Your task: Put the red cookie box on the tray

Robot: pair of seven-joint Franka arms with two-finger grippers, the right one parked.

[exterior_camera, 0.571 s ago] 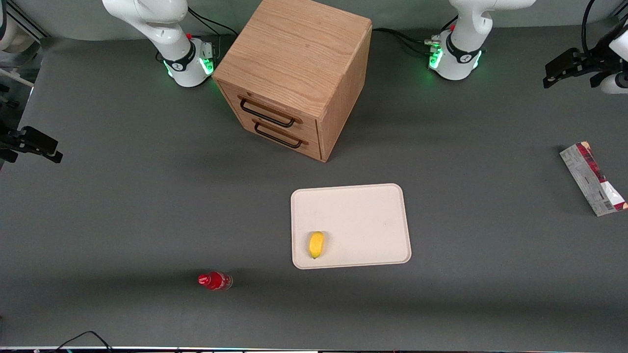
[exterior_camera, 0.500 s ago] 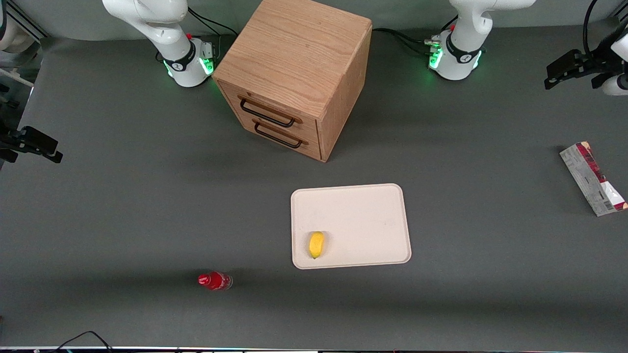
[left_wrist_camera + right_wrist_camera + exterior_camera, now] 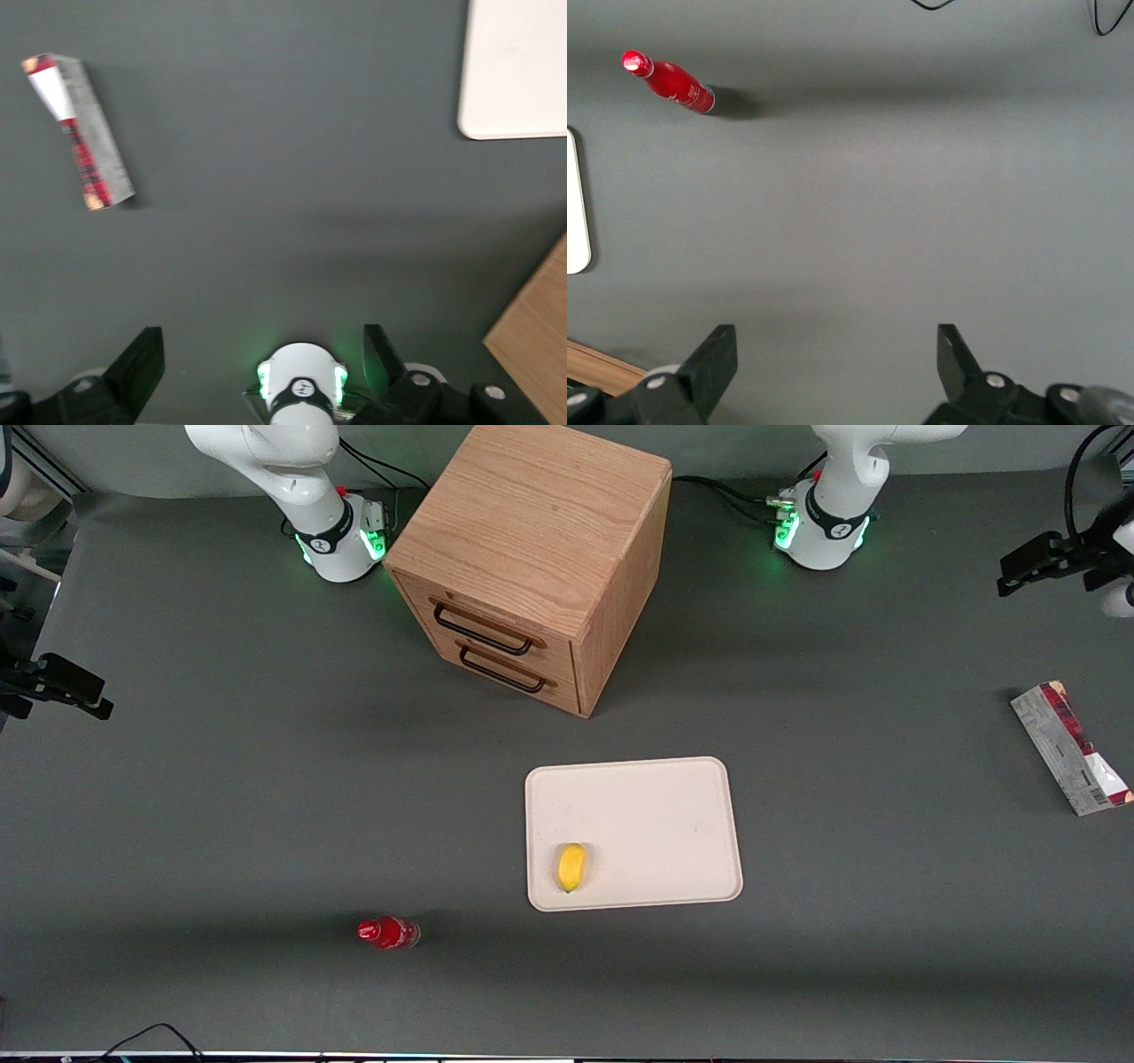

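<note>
At the working arm's end of the desk (image 3: 886, 957), the red cookie box (image 3: 1072, 747) lies flat, well apart from the tray (image 3: 633, 833); the hand (image 3: 261, 354) hovers above, fingers spread, empty.

One red cookie box (image 3: 1071, 747), one tray (image 3: 656, 815) and two grippers (image 3: 1032, 564) are seen. One wooden cabinet (image 3: 532, 558), one red bottle (image 3: 388, 933) and one yellow fruit (image 3: 571, 867) are counted.
</note>
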